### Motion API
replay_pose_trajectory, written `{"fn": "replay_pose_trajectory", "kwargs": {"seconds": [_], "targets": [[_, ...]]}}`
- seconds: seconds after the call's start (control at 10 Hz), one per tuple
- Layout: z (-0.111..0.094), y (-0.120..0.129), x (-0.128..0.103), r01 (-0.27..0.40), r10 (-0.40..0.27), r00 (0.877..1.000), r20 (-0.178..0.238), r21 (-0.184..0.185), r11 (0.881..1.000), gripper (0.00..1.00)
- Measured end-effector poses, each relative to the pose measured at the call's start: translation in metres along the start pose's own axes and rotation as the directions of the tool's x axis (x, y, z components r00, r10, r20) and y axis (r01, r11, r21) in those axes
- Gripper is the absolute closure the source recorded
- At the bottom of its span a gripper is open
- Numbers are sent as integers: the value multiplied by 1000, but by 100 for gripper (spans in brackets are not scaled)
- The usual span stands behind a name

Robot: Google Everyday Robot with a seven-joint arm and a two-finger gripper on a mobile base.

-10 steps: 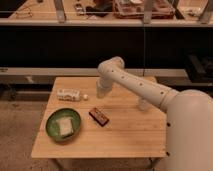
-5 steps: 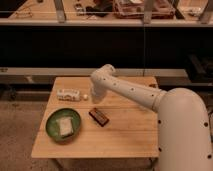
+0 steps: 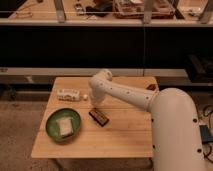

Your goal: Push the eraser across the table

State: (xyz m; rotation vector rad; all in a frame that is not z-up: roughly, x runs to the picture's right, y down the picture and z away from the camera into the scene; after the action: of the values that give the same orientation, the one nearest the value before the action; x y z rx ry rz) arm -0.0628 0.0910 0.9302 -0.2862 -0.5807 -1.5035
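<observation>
One white robot arm [image 3: 125,95] reaches in from the right over a light wooden table [image 3: 120,140], bends at a rounded joint and points down toward the tabletop. Its gripper [image 3: 95,106] sits low over the middle-left of the table. From where I stand I cannot tell whether it is open or closed, and I see nothing held in it.

The small white eraser [image 3: 85,96] lies on the table just left of the gripper, close to it, though I cannot make out contact. It sits just beside the right end of a white packet [image 3: 68,94] that lies lengthwise near the far left edge.

Just in front of the gripper, a dark wrapped bar [image 3: 99,117] lies at a slant. To its left, near the front left corner, stands a green bowl [image 3: 52,131] with a pale square piece [image 3: 64,125] inside it. A small brown object [image 3: 151,87] rests at the far right edge of the table, partly behind the arm
</observation>
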Motion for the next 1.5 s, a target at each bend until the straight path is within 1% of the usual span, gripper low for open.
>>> {"fn": "replay_pose_trajectory", "kwargs": {"seconds": [0.3, 0.5, 0.8, 1.2, 1.3, 1.5], "targets": [[9, 3, 0, -10, 10, 1000, -11, -18, 1000, 87], [9, 6, -4, -23, 23, 1000, -7, -27, 999, 87], [5, 12, -27, -52, 53, 998, 22, -32, 998, 87], [-1, 10, -55, -49, 50, 997, 52, -33, 998, 87], [-3, 13, -61, -47, 49, 997, 60, -41, 998, 87], [-7, 18, -69, -51, 54, 996, 72, -44, 998, 87]]}}
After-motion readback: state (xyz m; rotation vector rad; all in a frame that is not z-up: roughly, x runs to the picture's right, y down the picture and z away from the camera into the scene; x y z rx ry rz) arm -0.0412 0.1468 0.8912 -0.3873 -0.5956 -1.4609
